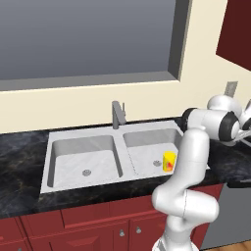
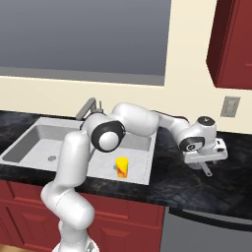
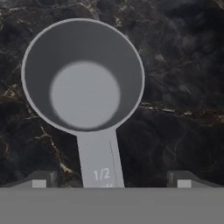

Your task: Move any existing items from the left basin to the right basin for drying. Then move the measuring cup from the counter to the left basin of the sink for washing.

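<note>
Two grey fingertips point(image 3: 39, 179) of the claw point(image 3: 111, 181) are standing wide apart at the bottom of the hand view, holding nothing, with the handle of the measuring cup point(image 3: 83, 76) running between them. That grey metal cup is lying on the dark marbled counter point(image 3: 183, 87), mouth up, its flat handle marked "1/2". In the right base view the claw point(image 2: 206, 165) is hanging low over the counter point(image 2: 187, 187) to the right of the sink point(image 2: 29, 130), and part of the measuring cup's handle point(image 2: 206, 171) is showing just beneath it. A yellow cup point(image 1: 169, 161) with a red-orange mark is standing upright in the right basin point(image 1: 144, 152). Beside it, the left basin point(image 1: 83, 162) is showing its round drain.
</note>
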You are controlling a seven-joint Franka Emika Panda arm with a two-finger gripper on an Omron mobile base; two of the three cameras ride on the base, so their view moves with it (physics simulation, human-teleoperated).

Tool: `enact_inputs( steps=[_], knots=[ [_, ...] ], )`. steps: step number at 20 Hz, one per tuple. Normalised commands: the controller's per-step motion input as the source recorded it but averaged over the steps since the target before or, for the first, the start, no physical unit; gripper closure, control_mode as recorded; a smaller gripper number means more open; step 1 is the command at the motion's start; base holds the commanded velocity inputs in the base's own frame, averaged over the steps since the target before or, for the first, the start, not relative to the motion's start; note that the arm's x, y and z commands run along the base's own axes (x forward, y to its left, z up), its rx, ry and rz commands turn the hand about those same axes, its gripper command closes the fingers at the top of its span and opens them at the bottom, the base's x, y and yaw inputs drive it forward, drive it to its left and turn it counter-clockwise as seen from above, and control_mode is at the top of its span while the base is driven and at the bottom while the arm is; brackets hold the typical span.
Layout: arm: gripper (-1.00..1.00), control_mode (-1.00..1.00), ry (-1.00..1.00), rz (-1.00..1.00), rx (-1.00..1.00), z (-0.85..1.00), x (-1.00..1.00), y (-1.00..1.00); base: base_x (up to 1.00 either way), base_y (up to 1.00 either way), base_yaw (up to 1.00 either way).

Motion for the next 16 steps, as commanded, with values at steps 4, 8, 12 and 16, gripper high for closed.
enact_inputs(
  steps=[4,8,12,16],
  knots=[
    [-1.0,-1.0,0.01,0.03,0.0,-0.18,0.03,0.0,0.0,0.0,0.0],
    [-1.0,-1.0,0.0,0.03,0.0,-0.14,0.0,0.0,0.0,0.0,0.0],
    [-1.0,-1.0,0.0,0.03,0.0,-0.11,0.01,0.0,0.0,0.0,0.0],
    [-1.0,-1.0,0.0,0.03,0.0,-0.13,0.06,0.0,0.0,0.0,0.0]
  ],
)
